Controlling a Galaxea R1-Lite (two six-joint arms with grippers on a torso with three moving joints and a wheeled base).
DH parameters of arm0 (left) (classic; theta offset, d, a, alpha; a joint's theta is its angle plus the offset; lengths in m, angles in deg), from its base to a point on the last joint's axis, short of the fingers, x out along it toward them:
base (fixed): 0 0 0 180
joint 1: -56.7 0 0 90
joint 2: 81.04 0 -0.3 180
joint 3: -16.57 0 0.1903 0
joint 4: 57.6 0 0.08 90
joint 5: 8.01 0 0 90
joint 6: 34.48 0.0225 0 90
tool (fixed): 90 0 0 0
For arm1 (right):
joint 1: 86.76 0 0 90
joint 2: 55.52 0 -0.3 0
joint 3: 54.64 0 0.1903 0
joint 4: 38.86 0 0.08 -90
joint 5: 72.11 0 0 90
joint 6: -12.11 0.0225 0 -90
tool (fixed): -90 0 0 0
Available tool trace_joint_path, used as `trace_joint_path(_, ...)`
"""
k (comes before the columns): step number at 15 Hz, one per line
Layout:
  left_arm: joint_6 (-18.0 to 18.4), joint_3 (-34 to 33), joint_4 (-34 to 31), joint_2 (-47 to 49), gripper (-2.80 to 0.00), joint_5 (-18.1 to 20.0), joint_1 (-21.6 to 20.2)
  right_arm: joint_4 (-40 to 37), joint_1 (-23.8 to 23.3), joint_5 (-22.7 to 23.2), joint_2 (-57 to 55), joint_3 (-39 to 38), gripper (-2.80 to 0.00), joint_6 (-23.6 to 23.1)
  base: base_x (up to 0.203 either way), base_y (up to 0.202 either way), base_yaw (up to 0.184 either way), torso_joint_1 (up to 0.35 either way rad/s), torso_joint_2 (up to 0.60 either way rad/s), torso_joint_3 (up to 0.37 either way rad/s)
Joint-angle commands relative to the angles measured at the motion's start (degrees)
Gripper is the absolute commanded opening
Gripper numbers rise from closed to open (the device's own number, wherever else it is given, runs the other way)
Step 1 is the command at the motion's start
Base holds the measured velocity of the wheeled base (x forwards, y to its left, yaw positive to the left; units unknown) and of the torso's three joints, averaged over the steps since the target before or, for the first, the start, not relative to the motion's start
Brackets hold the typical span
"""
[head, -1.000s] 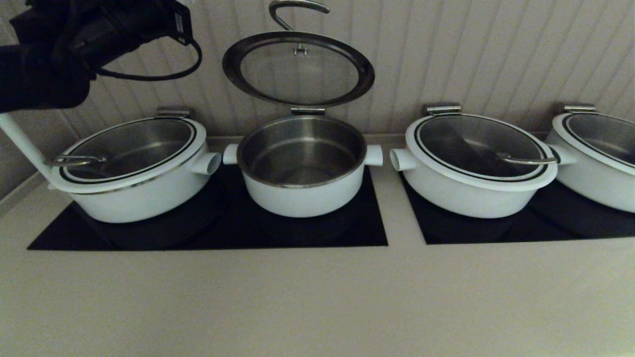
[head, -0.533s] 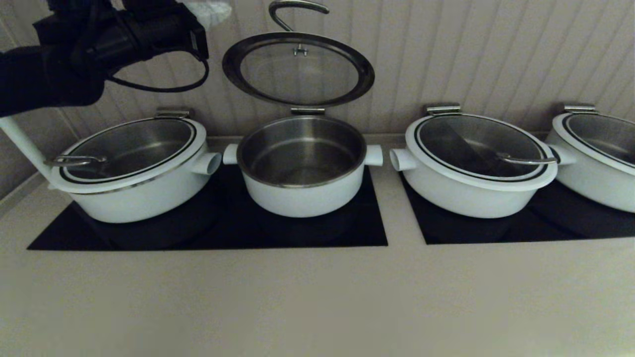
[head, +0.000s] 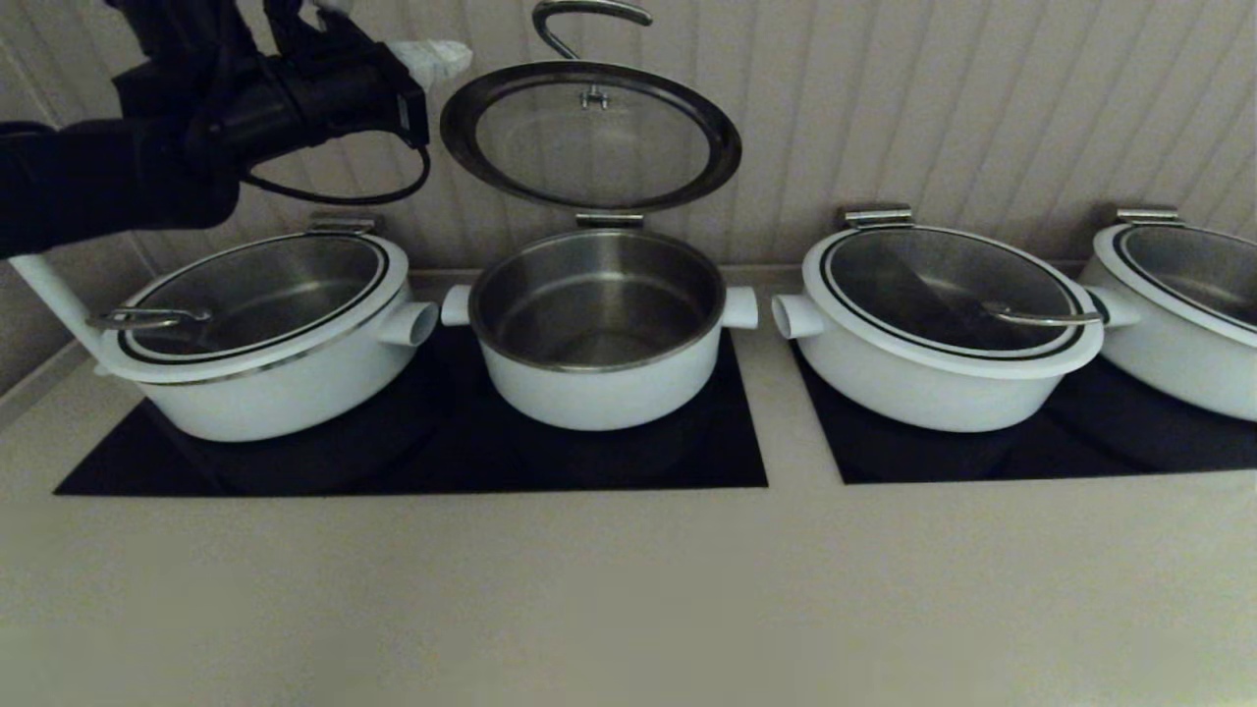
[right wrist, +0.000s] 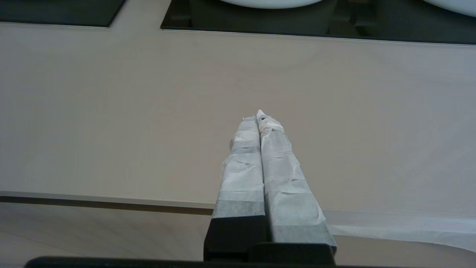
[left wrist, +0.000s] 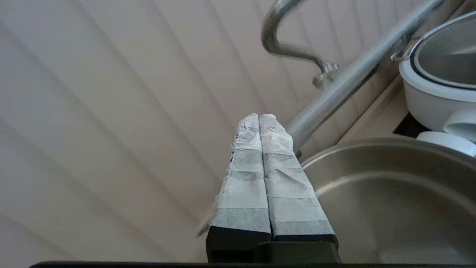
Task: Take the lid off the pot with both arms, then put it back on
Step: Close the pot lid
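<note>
A beige bench (head: pixel 628 589) is carrying two black glass cooktop panels (head: pixel 412 462) set side by side. Four white pots are standing on them in a row before a ribbed beige wall (head: pixel 982 108).

The task's pot, a narrow, deep white round pot with a steel inside and two stubby white side knobs (head: pixel 599 329), is sitting second from the left and standing open. Its lid, a round glass lid with a dark ring and a curved steel bar handle (head: pixel 589 133), is tilting upright behind the pot, hinged at the pot's back rim and leaning toward the wall.

A wider, shallower white pot with a closed glass lid (head: pixel 260 334) is sitting just to the left. Another wide lidded white pot (head: pixel 943 324) is sitting to the right, and a fourth white pot (head: pixel 1178 304) is showing partly at the right edge.

The left hand (head: pixel 432 57), on a black cloth-covered arm with a looped cable, is hovering high above the left wide pot, just beside the raised lid's left edge. Its white-wrapped fingers (left wrist: pixel 260 163) are pressing together, holding nothing.

The right hand (right wrist: pixel 258 117) is hanging low over the bare bench near its front edge, its wrapped fingers likewise pressing together on nothing.
</note>
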Motion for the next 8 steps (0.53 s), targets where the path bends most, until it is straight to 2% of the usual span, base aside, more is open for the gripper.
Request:
trace_joint_path(1, 0.09, -0.01, 0.2, 1.09, -2.8, 0.15, 0.0, -0.05, 0.0, 0.03, -0.07, -0.02, -2.8, -0.03, 0.0, 0.0, 0.0, 0.0, 0.0, 0.0)
trace_joint_path(8, 0.18, -0.1, 0.27, 2.5, -2.8, 0.15, 0.17, 0.01, 0.0, 0.03, -0.07, -0.02, -2.8, -0.03, 0.0, 0.0, 0.0, 0.0, 0.0, 0.0)
